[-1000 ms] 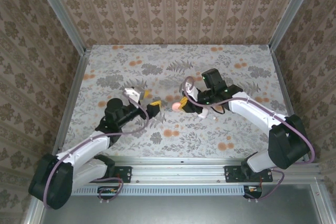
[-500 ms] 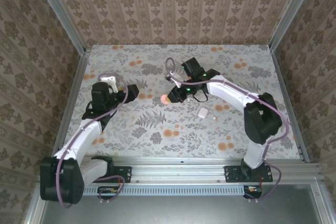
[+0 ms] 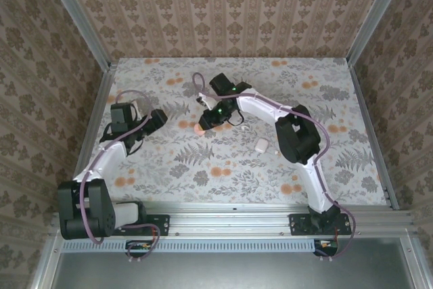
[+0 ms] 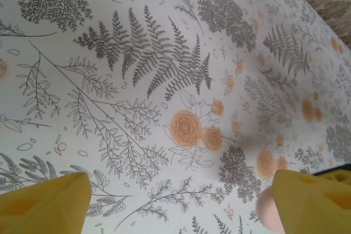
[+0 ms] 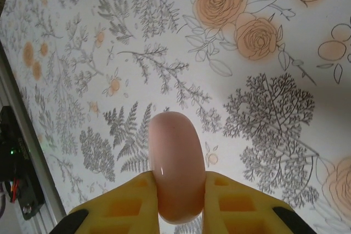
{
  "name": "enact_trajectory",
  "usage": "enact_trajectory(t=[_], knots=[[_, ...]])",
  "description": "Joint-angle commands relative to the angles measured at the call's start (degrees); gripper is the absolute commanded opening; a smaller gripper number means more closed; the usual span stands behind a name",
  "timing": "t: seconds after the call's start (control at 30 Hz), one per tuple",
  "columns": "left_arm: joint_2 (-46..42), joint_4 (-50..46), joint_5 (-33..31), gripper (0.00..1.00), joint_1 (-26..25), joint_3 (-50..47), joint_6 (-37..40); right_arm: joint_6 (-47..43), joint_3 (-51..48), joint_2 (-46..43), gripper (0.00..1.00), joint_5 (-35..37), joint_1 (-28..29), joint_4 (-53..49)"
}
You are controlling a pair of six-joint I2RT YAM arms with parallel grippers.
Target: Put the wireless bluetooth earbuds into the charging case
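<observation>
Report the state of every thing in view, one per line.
left pincer: open, empty.
right pincer: shut on pink disc.
pink disc: clamped edge-on in the right pincer.
charging case: lying loose, apart from both pincers; lid too small to judge.

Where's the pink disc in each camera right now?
Top external: pink disc left of centre, in the right gripper.
Left wrist: bottom right, beside a yellow finger.
Right wrist: bottom centre, pinched between yellow fingers.
Shared landmark: floral table cover.
</observation>
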Motion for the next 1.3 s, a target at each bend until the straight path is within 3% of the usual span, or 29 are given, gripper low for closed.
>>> enact_trajectory(t=[0.0, 0.8, 1.27], knots=[[0.1, -2.6, 1.4, 0.86, 0.4, 2.2, 1.2, 1.7, 5.0, 3.8, 0.2, -2.0, 0.2, -3.6], [1.5, -0.9, 2.6, 0.86, 2.6, 2.2, 3.2, 6.3, 20.6, 19.2, 0.23, -7.6, 0.2, -6.2], [1.3, 0.5, 2.8, 0.85, 3.7, 1.3, 2.8, 7.0, 21.4, 19.9, 0.41, -4.7, -0.3, -5.7]])
